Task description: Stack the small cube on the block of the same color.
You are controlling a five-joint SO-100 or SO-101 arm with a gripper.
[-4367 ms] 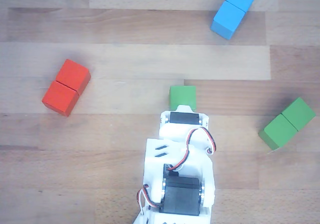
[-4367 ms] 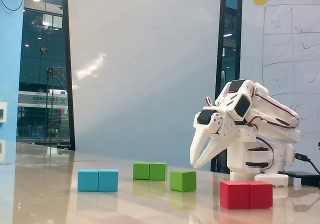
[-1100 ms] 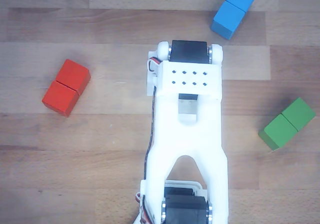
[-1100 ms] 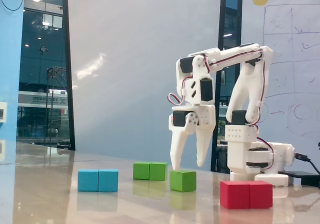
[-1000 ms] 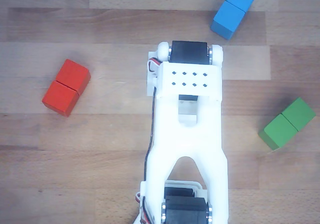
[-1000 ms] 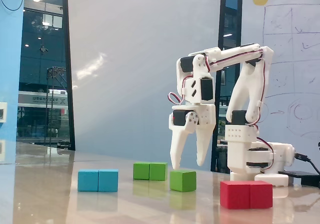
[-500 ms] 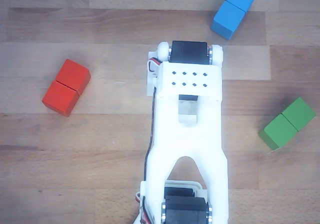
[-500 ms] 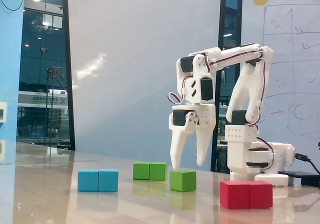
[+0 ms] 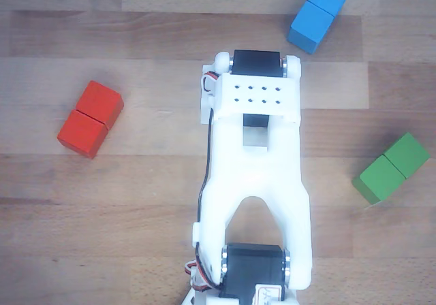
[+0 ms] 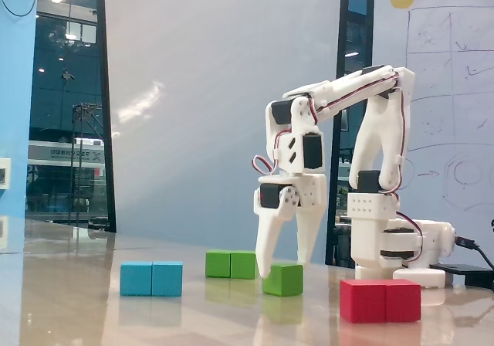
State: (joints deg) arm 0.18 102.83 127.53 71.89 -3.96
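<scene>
Descending since half a second ago, the gripper (image 10: 276, 270) is now spread wide astride the small cube (image 10: 282, 279); a grasp is judged imminent, the block (image 10: 231, 264) untouched.

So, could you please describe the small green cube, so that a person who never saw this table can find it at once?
In the fixed view, start from the white robot arm and follow it down to the gripper, whose open fingers hang around the small cube on the wooden table. It is a single green piece, while the green block behind it is twice as long, with a seam.
</scene>
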